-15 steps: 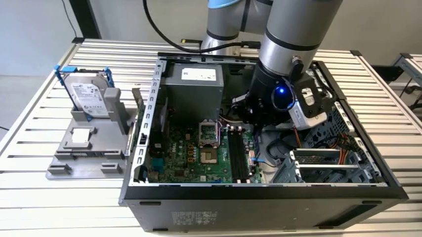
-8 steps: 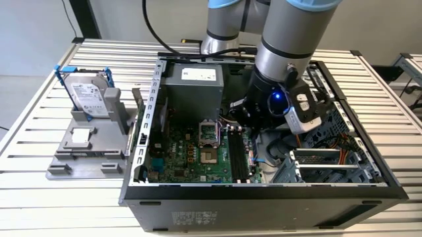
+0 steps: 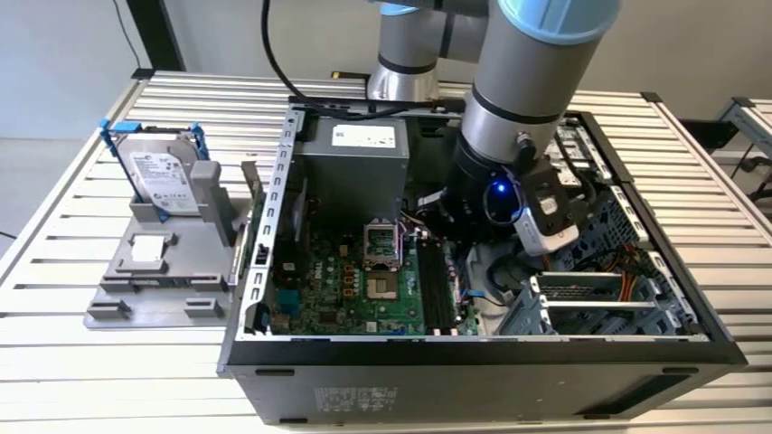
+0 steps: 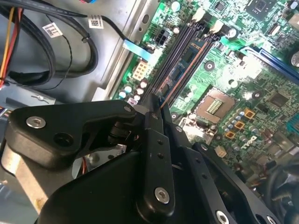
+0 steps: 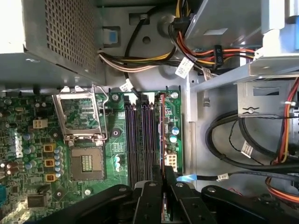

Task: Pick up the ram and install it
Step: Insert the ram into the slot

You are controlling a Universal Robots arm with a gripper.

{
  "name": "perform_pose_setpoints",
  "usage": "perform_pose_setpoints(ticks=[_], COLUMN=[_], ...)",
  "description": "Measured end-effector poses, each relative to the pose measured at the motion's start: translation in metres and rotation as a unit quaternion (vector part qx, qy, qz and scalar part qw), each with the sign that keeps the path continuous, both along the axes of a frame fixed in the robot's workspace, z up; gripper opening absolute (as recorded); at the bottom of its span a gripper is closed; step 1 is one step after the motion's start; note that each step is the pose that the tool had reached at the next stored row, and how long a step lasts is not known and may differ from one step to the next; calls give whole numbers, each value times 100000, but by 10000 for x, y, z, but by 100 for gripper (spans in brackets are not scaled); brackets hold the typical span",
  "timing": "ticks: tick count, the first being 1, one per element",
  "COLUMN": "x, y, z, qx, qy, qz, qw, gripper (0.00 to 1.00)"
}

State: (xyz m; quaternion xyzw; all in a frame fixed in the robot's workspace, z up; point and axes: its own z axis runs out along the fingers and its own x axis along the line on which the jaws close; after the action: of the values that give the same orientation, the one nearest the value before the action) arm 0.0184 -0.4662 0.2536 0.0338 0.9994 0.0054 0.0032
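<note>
The arm (image 3: 519, 117) reaches down into the open computer case (image 3: 285, 181), which lies on the slatted table (image 3: 72, 362). In both wrist views the gripper (image 5: 164, 171) (image 4: 156, 110) is clenched on the middle of the ram (image 5: 161, 135) (image 4: 183, 65); its two black fingers (image 5: 153, 186) press the thin stick from both sides. The ram stands on its long edge over the green motherboard (image 3: 362, 289), parallel to the black slots (image 5: 140, 140). In the first wrist view it is at the outer side of this row, away from the processor socket (image 5: 86, 161). I cannot tell if it already sits fully down in a slot. At the exterior view's left, well apart from the case, a hard drive (image 3: 163, 172) in a blue frame stands upright on a grey stand (image 3: 151, 280).
</note>
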Motion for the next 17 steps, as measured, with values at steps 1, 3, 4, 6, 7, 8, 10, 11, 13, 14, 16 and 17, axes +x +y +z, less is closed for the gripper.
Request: perform_pose_setpoints(ticks=[1,3,4,6,7,8,10,11,13,14,16,17], x=[0,-1,-1,0,0,0,0,-1,-1,-1,0,-1], y=[0,0,0,0,0,0,0,-2,-5,-7,-14,-23], z=[-18,-54,-72,-109,-126,-146,-181,-199,-235,-254,-290,-297], qx=[-2,-9,-9,-4,-3,-5,-5,-4,-9,-8,-4,-7], qy=[-3,-1,-1,-2,-2,-3,-3,-3,0,-2,-3,1], qz=[2,9,13,30,49,95,213,225,267,306,451,571], qw=[100000,100000,100000,100000,100000,100000,100000,100000,100000,100000,99999,99998], gripper=[0,0,0,0,0,0,0,0,0,0,0,0])
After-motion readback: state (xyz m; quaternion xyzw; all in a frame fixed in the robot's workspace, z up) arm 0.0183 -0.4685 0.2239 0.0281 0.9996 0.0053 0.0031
